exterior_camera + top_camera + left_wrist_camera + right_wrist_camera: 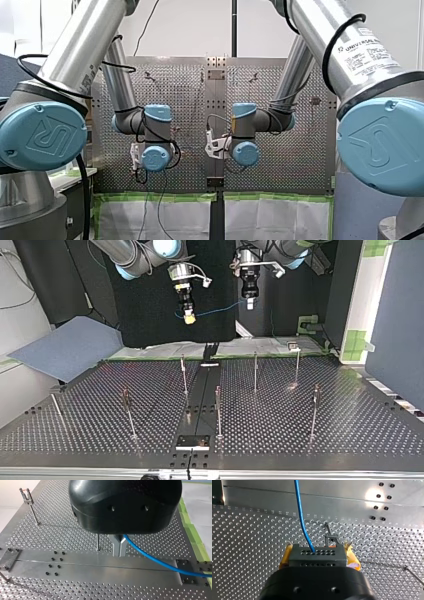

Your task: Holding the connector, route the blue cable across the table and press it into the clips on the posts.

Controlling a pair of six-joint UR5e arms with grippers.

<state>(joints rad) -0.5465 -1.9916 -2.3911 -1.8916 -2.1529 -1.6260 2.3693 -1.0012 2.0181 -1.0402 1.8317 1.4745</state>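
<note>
While the dark connector (317, 558) sits between the yellow pads (353, 562) of my right gripper (189, 315), whose jaws are closed on it, the blue cable (300, 512) runs out of its perforated face and away over the table (249, 575). Just past the connector and lower down stands a post (328, 530) whose clip (332, 540) holds nothing.

Further along the line, my left gripper (119, 548) has its metal jaws closed on the cable itself, which leaves them sideways in a shallow curve. In the top view the span hangs in the air between the two grippers, sagging a little, well above the table. The other posts (218, 410) stand apart from it across the perforated surface, and no cable shows in any clip I can make out.

I judge the routing barely begun: the cable is gripped at both ends of the span but not yet seated anywhere. The next move calls for lowering both arms together, keeping the span taut, lining it up over the first clip's slot, then pressing straight down.
</note>
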